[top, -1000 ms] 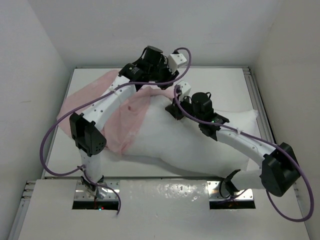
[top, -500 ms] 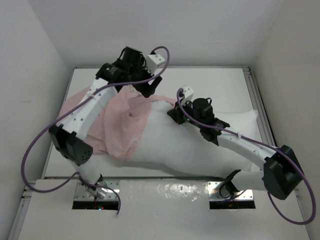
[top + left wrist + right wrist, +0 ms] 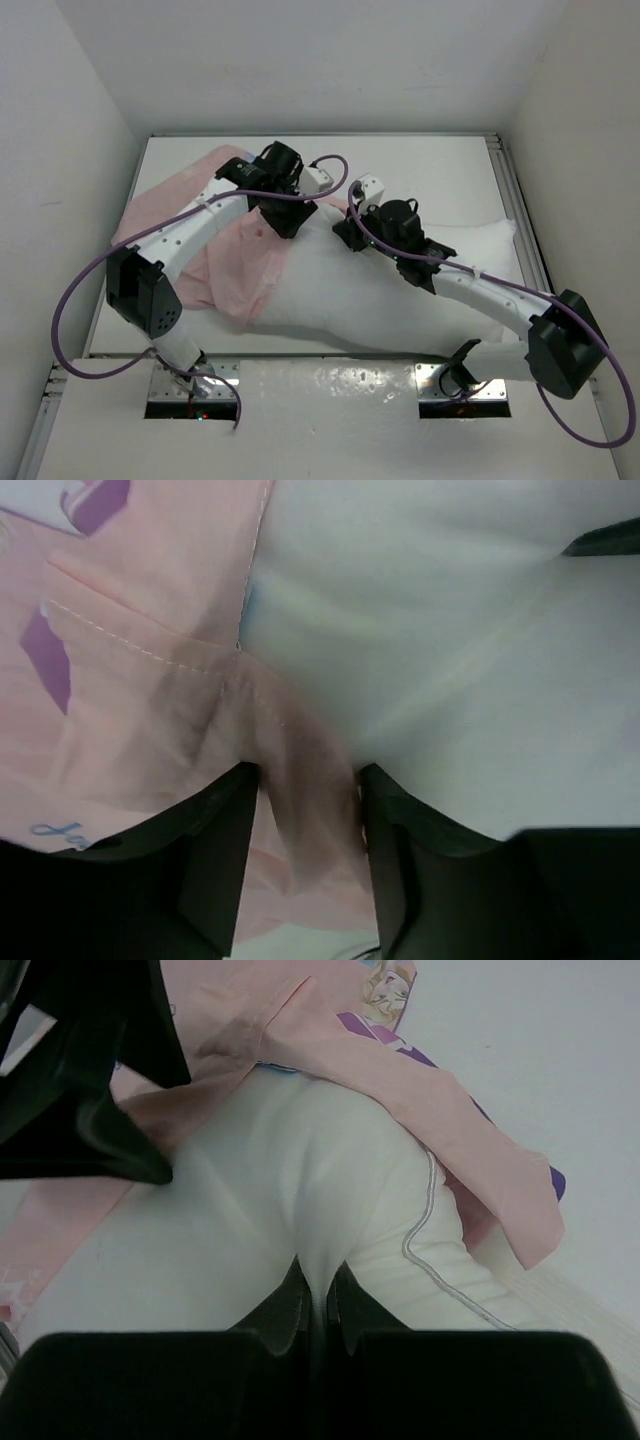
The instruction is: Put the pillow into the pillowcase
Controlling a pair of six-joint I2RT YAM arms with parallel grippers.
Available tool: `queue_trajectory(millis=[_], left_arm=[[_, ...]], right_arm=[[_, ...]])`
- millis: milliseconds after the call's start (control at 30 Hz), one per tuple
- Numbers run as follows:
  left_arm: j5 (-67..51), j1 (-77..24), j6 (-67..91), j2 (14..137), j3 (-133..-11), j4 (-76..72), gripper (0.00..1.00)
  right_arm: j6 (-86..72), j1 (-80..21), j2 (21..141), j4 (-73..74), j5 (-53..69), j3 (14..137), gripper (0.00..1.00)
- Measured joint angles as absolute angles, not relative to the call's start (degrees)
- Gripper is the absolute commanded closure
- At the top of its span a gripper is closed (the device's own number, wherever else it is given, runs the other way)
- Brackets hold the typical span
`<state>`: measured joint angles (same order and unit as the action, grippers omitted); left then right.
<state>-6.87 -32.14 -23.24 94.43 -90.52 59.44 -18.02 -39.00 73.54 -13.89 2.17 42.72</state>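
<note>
The white pillow (image 3: pixel 340 290) lies across the table, its left end inside the pillowcase (image 3: pixel 235 260), which shows its pale pink inside. My left gripper (image 3: pixel 290 222) presses down at the case's mouth edge on the pillow. In the left wrist view its jaws (image 3: pixel 308 780) stand apart, open, with a raised fold of pink pillowcase (image 3: pixel 150 630) between the fingers, beside the bare pillow (image 3: pixel 450 630). My right gripper (image 3: pixel 345 232) is shut on a pinch of pillow fabric (image 3: pixel 280 1190), seen between its fingers (image 3: pixel 318 1280). The pink case edge (image 3: pixel 420 1090) drapes over the pillow's far corner.
The white table (image 3: pixel 420 160) has raised rails along its back and right edges. White walls close in on three sides. Purple cables loop off both arms, the left one (image 3: pixel 70 300) hanging beyond the table's left edge.
My left arm has swung down from the back of the table onto the pillowcase's mouth; its jaws widened, then narrowed around a fold. My right gripper kept its pinch and barely shifted.
</note>
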Motion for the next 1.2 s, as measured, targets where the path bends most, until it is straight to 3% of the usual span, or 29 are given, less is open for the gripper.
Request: queue_trajectory(millis=[33,133,200,267,333,367,400,467,600,633,667,733,1200], left_arm=[[-6.3,-32.2,-23.0,94.4,-90.3,59.1,0.74],[-6.0,-32.2,-23.0,94.2,-90.4,58.0,0.80],[-6.3,-32.2,-23.3,93.6,-90.4,57.8,0.75],[-7.4,-32.2,-23.9,92.5,-90.6,57.6,0.59],[-8.6,-32.2,-24.3,91.1,-91.3,56.8,0.59],[-8.7,-32.2,-24.4,90.2,-91.4,55.8,0.63],[-8.7,-32.2,-24.6,89.3,-91.4,55.0,0.80],[-7.7,-32.2,-25.2,87.5,-91.4,53.5,0.97],[-5.7,-32.0,-27.0,86.9,-90.3,53.0,1.00],[-5.7,-31.8,-27.4,87.4,-90.1,53.9,0.94],[-6.0,-31.6,-28.0,88.0,-90.1,55.1,0.67],[-7.6,-31.0,-29.1,89.1,-90.2,57.6,0.44],[-15.9,-29.9,-29.3,89.4,-92.4,61.1,0.44]], right_arm=[[-18.0,-39.3,73.5,-13.7,1.5,42.7,1.00],[-17.8,-40.0,73.3,-13.2,0.3,42.7,1.00],[-17.4,-40.7,72.9,-12.7,-0.7,42.7,1.00],[-16.6,-41.5,72.3,-12.1,-1.7,42.7,1.00],[-16.0,-42.6,71.7,-11.5,-2.6,42.7,1.00],[-15.7,-43.1,71.5,-11.3,-2.8,42.7,1.00],[-15.4,-43.5,71.3,-11.0,-2.9,42.7,1.00],[-15.1,-44.1,71.0,-10.6,-3.0,42.7,1.00],[-14.5,-44.7,70.8,-9.7,-3.1,42.9,1.00],[-14.2,-44.8,70.8,-9.4,-3.1,43.1,1.00],[-14.0,-44.8,70.8,-9.1,-3.2,43.2,1.00],[-13.6,-44.9,70.7,-8.8,-3.4,43.3,1.00],[-13.5,-45.1,70.4,-8.3,-4.3,43.3,1.00]])
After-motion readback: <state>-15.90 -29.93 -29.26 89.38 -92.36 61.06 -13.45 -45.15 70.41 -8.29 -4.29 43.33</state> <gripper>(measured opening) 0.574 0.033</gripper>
